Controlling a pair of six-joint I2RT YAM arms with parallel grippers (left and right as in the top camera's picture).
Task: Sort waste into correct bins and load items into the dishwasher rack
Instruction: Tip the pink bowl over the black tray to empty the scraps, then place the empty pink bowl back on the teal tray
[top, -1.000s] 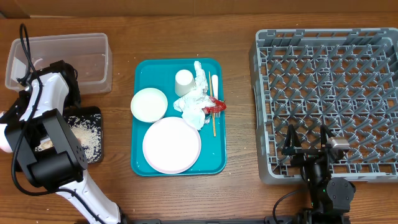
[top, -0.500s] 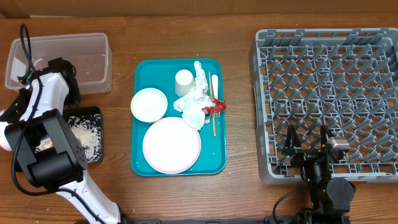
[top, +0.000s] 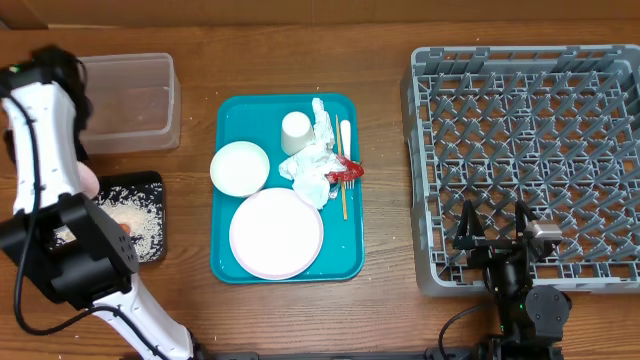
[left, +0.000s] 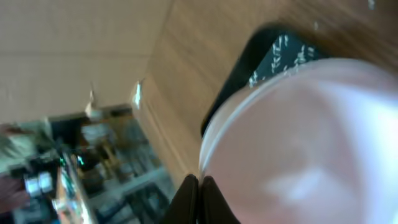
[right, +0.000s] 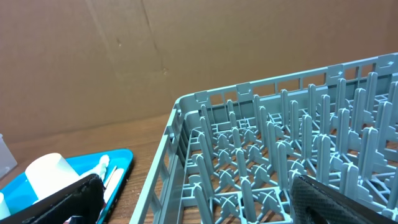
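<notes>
My left gripper (left: 199, 193) is shut on the rim of a white bowl (left: 311, 143), held close to the camera above the black tray (top: 152, 190) with loose rice (top: 140, 215). In the overhead view the bowl (top: 90, 181) peeks out beside my left arm. On the teal tray (top: 225, 262) lie the plate (top: 276, 233), another white bowl (top: 239, 168), the cup (top: 296, 130), napkins (top: 313, 165), a red wrapper (top: 348, 172) and a wooden stick (top: 345, 198). My right gripper (top: 493, 232) is open and empty at the rack's (top: 530, 150) front edge. A bit of carrot is in view on the black tray.
The clear tub (top: 130, 100) stands at the back left, beside my left arm. The rack fills the right side and shows in the right wrist view (right: 267, 155). Bare wood separates the teal tray from the rack.
My left arm has turned its gripper, and the bowl now shows beside it over the black tray. The right arm has not moved.
</notes>
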